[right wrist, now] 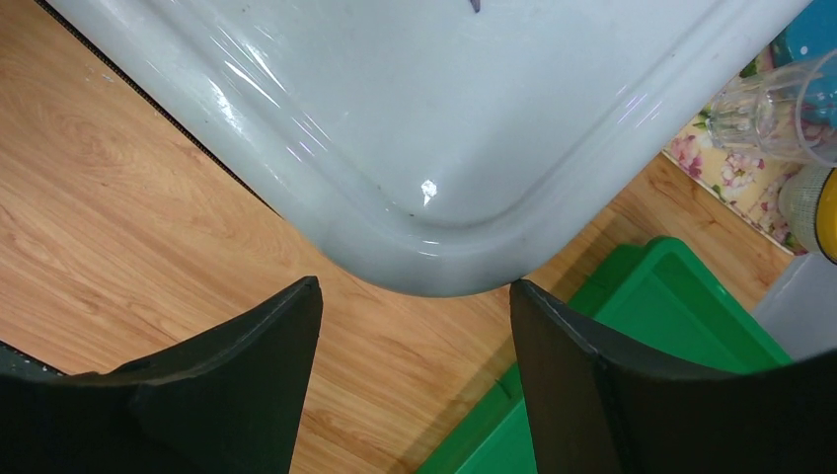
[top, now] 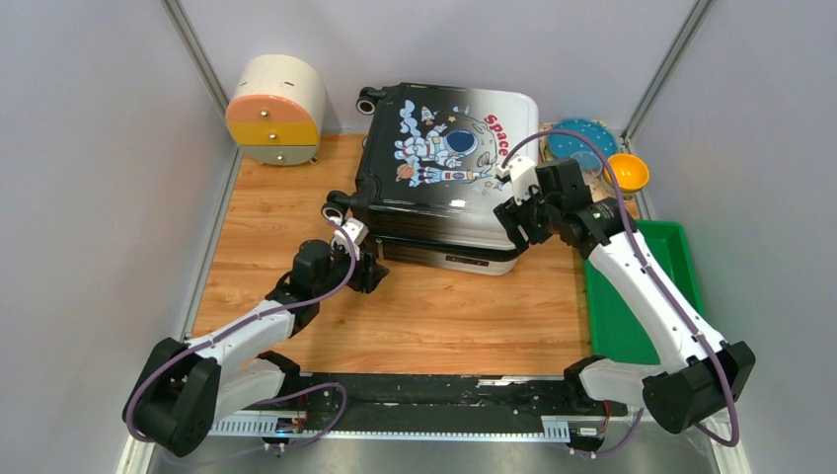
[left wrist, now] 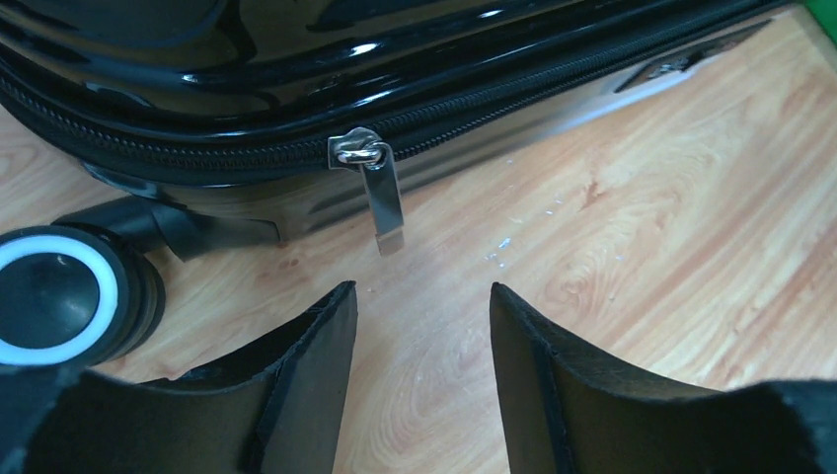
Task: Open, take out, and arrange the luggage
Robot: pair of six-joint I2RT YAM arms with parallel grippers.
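The luggage (top: 449, 168) lies flat on the wooden table with its astronaut side up and its lid down. My left gripper (top: 373, 272) is low at the case's near left corner, beside a black wheel (left wrist: 59, 296). In the left wrist view it (left wrist: 422, 296) stands open and empty, just short of the silver zipper pull (left wrist: 380, 197) that hangs from the black zipper. My right gripper (top: 515, 222) is at the near right corner. It (right wrist: 415, 291) is open, its fingertips on either side of the rounded white corner (right wrist: 434, 148) and slightly before it, nothing clamped.
A round cream box with orange and yellow drawers (top: 276, 109) stands at the back left. A green tray (top: 646, 286) lies along the right edge. Behind the tray are a blue plate (top: 582, 138), an orange bowl (top: 627, 173) and a clear glass (right wrist: 780, 109). Grey walls close in on both sides.
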